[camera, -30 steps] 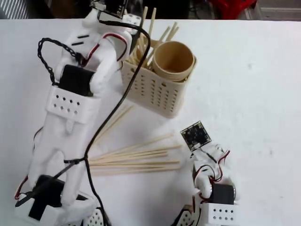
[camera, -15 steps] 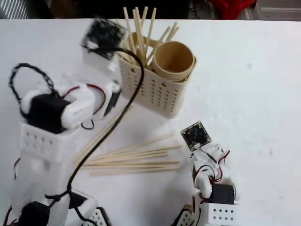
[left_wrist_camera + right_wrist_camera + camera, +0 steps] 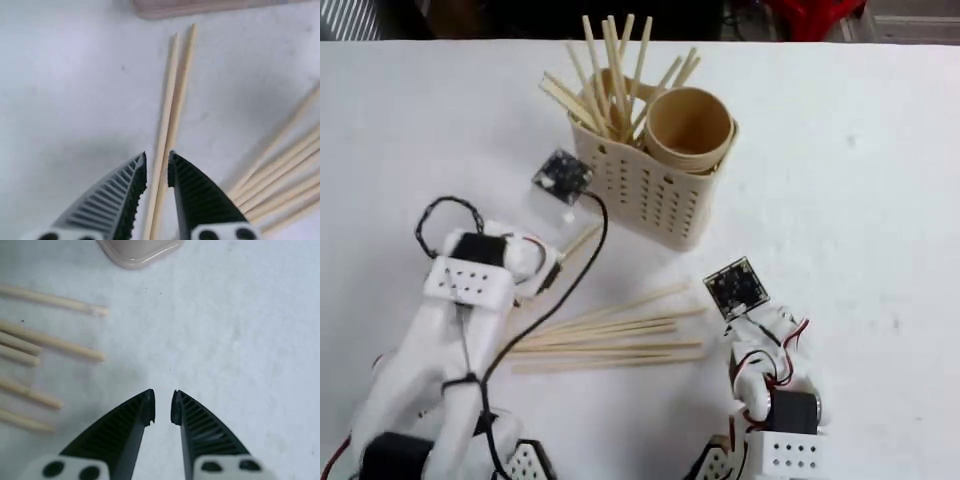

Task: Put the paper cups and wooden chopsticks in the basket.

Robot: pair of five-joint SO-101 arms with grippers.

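High view, from the near edge outward: at 7 o'clock lies the left arm (image 3: pixel 460 310) and at 5 o'clock the right arm (image 3: pixel 770 385), both low over the white table (image 3: pixel 860 200). Between them, near 6 o'clock, we see a loose bundle of chopsticks (image 3: pixel 610 335) lying flat, running roughly from 9 to 3 o'clock. In the left wrist view the left gripper (image 3: pixel 157 162) has its jaws a little apart, with a pair of chopsticks (image 3: pixel 167 100) running into the narrow gap; we cannot tell whether the jaws touch them. In the right wrist view the right gripper (image 3: pixel 161 402) is slightly parted over bare table, near the bundle's tips. Farther off, toward 12 o'clock, stands the basket (image 3: pixel 650 190). It holds a paper cup (image 3: pixel 690 130) on its 3 o'clock side and standing chopsticks (image 3: pixel 610 70) on its 9 o'clock side.
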